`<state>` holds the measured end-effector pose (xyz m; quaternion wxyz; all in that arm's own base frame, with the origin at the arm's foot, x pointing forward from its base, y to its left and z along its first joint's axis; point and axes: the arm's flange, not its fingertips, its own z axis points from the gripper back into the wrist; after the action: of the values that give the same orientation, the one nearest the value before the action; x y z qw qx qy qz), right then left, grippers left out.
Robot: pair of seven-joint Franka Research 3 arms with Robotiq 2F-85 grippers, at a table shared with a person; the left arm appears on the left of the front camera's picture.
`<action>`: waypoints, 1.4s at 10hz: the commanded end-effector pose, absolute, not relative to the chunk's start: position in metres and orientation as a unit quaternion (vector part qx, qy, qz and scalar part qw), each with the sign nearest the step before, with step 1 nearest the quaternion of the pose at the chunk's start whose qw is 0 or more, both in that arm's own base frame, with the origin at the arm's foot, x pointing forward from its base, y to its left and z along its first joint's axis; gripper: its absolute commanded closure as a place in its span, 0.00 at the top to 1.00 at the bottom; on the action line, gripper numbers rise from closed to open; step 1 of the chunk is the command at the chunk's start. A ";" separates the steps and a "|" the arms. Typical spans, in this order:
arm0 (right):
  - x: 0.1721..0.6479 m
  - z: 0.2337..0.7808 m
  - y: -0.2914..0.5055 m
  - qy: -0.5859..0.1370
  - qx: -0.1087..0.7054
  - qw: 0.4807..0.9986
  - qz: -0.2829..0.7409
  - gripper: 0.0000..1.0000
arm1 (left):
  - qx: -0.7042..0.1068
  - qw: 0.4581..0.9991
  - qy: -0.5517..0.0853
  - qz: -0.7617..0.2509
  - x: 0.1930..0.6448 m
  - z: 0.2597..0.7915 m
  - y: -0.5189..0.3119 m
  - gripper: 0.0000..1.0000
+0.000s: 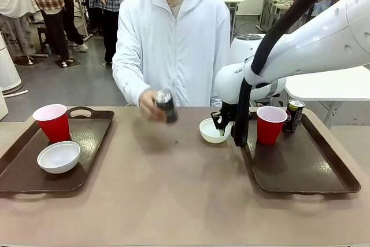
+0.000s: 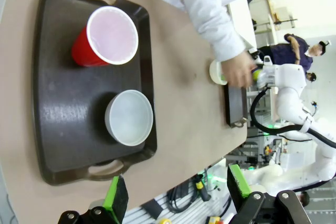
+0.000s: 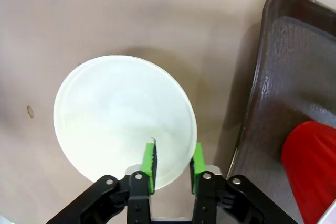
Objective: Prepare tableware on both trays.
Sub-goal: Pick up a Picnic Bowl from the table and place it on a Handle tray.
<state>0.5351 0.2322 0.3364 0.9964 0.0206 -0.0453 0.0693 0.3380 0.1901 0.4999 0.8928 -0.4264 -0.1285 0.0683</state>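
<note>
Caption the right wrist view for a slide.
Right gripper straddles the rim of the white bowl beside the brown tray holding a red cup.

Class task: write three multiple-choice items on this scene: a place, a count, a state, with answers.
1. The bowl at the right gripper sits: A on the table; B in a tray; C in a cup.
2. Red cups number: A one; B two; C three.
3. The left gripper is: A shut on a can; B shut on a cup; C open.
Answers: A, it rests beside the right tray; B, one on each tray; C, its fingers stand apart.
</note>
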 end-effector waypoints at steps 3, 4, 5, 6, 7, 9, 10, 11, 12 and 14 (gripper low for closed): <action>0.541 0.340 0.232 -0.041 0.032 0.996 0.066 0.00 | -0.433 0.889 -0.134 0.062 0.337 0.500 0.191 1.00; 0.536 0.350 0.231 -0.044 0.044 0.996 0.061 0.00 | -0.433 0.889 -0.134 0.062 0.337 0.500 0.191 1.00; 0.527 0.365 0.229 -0.028 0.068 0.996 0.046 0.00 | -0.433 0.889 -0.134 0.062 0.337 0.500 0.191 1.00; 0.511 0.384 0.226 -0.002 0.076 0.996 0.040 0.00 | -0.433 0.889 -0.134 0.062 0.337 0.500 0.191 1.00; 0.487 0.408 0.219 0.023 0.080 0.995 0.046 0.00 | -0.433 0.889 -0.134 0.062 0.337 0.500 0.191 1.00; 0.444 0.452 0.196 0.043 0.088 0.994 0.039 0.00 | -0.433 0.889 -0.134 0.062 0.337 0.500 0.191 1.00; 0.425 0.465 0.182 0.047 0.087 0.995 0.030 0.00 | -0.433 0.889 -0.134 0.062 0.337 0.500 0.191 1.00; 0.412 0.467 0.163 0.047 0.078 0.996 0.005 0.00 | -0.433 0.889 -0.134 0.062 0.337 0.500 0.191 1.00; 0.407 0.466 0.151 0.056 0.082 0.995 -0.007 0.00 | -0.433 0.889 -0.134 0.062 0.337 0.500 0.191 1.00; 0.389 0.459 0.113 0.049 0.101 0.993 -0.026 0.00 | -0.433 0.889 -0.134 0.062 0.337 0.500 0.191 1.00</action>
<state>0.3961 0.1248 0.4686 0.9952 0.0762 0.0576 -0.0229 0.3380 0.1902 0.4998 0.8929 -0.4262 -0.1282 0.0688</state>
